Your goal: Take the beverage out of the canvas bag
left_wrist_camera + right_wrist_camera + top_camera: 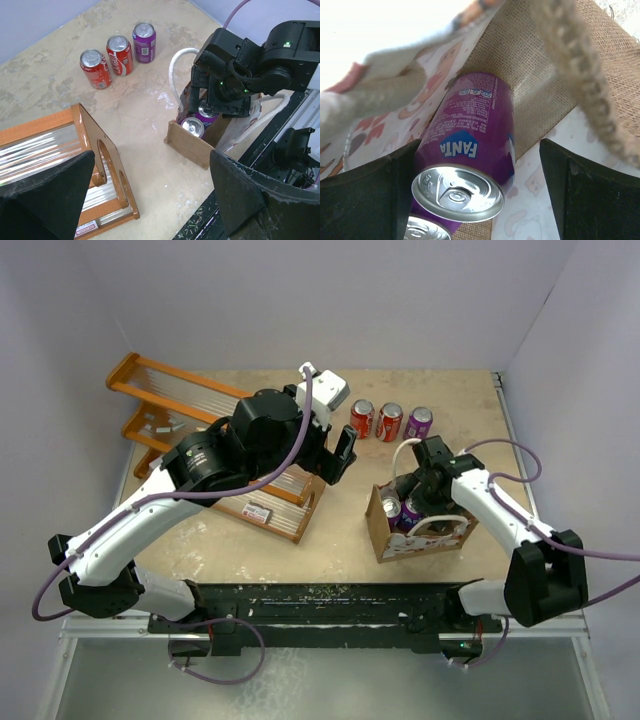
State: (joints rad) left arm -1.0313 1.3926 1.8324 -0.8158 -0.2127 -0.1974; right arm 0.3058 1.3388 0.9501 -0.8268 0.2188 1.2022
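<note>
Orange rack [89, 127] at left; three cans [389, 422] (two red, one purple) in row on table [335, 540].

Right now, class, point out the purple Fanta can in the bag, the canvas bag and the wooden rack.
Purple Fanta can [465, 135]: right wrist view, on its label.
Canvas bag [187, 145]: left wrist view, on its brown end wall.
Wooden rack [92, 127]: left wrist view, on its end panel.
</note>
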